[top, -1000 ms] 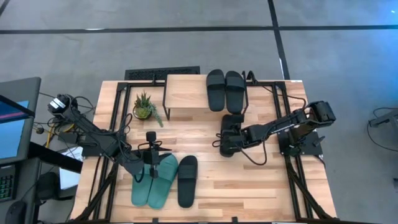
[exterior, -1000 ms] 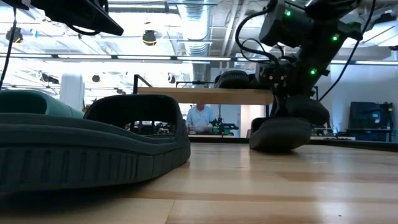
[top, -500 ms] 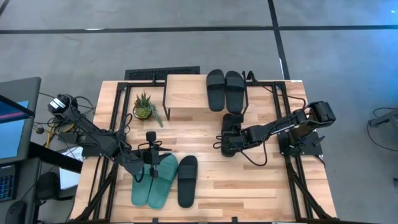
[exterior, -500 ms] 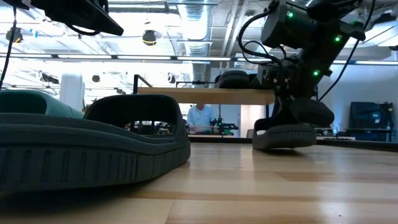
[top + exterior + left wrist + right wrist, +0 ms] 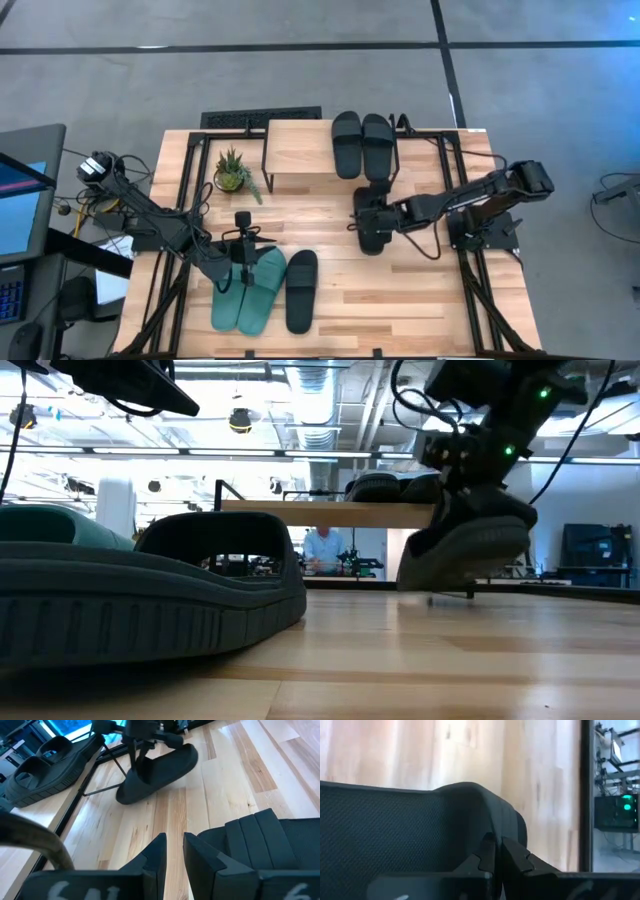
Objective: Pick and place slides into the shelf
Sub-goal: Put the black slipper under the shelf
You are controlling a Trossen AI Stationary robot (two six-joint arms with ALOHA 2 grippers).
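Two black slides (image 5: 362,145) lie side by side on the shelf (image 5: 298,150) at the table's far side. A teal pair (image 5: 250,292) and one black slide (image 5: 301,290) rest sole-down near the front edge. My left gripper (image 5: 243,258) hangs over the teal pair's far end, slightly open with bare table showing between its fingers (image 5: 156,851). My right gripper (image 5: 368,222), right of centre, is shut on another black slide (image 5: 465,545). My right gripper pinches the black slide's strap (image 5: 492,825) at its edge between its two fingers, slanting down from the table's right side. The slide hangs tilted, one end (image 5: 187,757) raised and the other end (image 5: 126,796) low; whether the low end touches the table I cannot tell.
A small potted plant (image 5: 232,172) stands left of the shelf. The shelf's black frame legs (image 5: 100,790) rise close to the held slide. Bare wood lies between the two arms at mid-table. A person (image 5: 322,548) shows in the room beyond.
My right gripper has gone up with the black slide. The slide, which lay flat on the table half a second ago, is now tipped, one end raised well above the wood and the other end low.
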